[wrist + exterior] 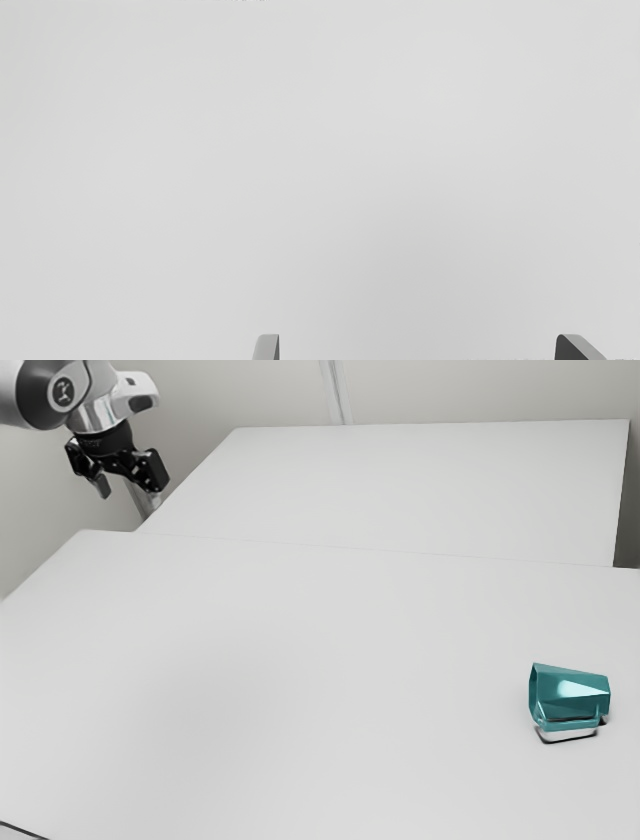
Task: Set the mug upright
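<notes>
you have the bench (250, 690) as the largest thing here, a broad pale top that runs across the near part of the exterior view. behind it, past a thin straight seam, you see a second pale surface (420, 490), with its far edge set against the light grey wall (230, 390). a narrow upright strip (337, 390) runs down that wall to the second surface's far edge.

your arm (100, 410) comes in at the far left of the exterior view, white with dark grey parts and a round badge (63, 392) on its side. at its end you have the black tool (129, 485), pointing downward near the far left corner of the bench, seen against the wall. the tool is open and grips nothing: in the wrist view you see its two fingers (267, 347) standing wide apart, with pale surface and a soft, darker shading between them.

your mug (570, 695) is on the bench, toward the exterior view's right and on the near side, well apart from the tool. it is teal, shiny and faceted, and it lies on its side with its wider end toward the exterior view's left. under it you can see a pale, dark-edged patch (568, 735); you cannot tell what that is. smallest, a thin dark line (22, 830) slants across the near left corner.
</notes>
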{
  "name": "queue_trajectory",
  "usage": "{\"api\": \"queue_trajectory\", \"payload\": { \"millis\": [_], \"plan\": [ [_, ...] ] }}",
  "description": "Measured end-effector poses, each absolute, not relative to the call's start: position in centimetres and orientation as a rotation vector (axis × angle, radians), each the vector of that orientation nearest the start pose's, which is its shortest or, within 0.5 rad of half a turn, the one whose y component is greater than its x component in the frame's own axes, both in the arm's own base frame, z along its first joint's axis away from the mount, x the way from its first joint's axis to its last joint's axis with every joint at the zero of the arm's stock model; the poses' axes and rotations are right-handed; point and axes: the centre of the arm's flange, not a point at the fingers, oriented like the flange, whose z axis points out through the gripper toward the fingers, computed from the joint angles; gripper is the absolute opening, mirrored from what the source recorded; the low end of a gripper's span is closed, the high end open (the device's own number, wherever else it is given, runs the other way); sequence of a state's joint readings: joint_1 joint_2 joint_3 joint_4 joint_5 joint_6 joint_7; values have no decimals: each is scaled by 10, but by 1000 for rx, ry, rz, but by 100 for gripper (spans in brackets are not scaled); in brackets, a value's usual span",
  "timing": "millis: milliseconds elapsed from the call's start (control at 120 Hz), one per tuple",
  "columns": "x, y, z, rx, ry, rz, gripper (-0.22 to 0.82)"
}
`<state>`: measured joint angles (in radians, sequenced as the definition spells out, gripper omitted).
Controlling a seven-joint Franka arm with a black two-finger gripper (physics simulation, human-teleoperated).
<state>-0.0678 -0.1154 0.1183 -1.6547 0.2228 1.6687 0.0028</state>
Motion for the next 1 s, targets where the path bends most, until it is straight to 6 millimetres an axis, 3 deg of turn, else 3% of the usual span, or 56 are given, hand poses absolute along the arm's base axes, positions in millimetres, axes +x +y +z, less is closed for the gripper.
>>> {"api": "queue_trajectory", "payload": {
  "millis": [158, 292, 392, 450, 575, 692, 800, 1000],
  "plan": [
    [527, 46, 652, -2926, -29, -171, 60],
    [528, 23, 650, -2967, 28, -178, 60],
    [530, 15, 628, -3010, 45, -125, 60],
    [532, 5, 602, -3063, 61, -56, 60],
    [545, -49, 553, -3148, 162, 48, 60],
    [555, -105, 524, -3280, 232, 86, 60],
    [551, -150, 496, -3429, 219, 160, 60],
    [552, -190, 436, -3697, -66, 341, 60]
  ]
}}
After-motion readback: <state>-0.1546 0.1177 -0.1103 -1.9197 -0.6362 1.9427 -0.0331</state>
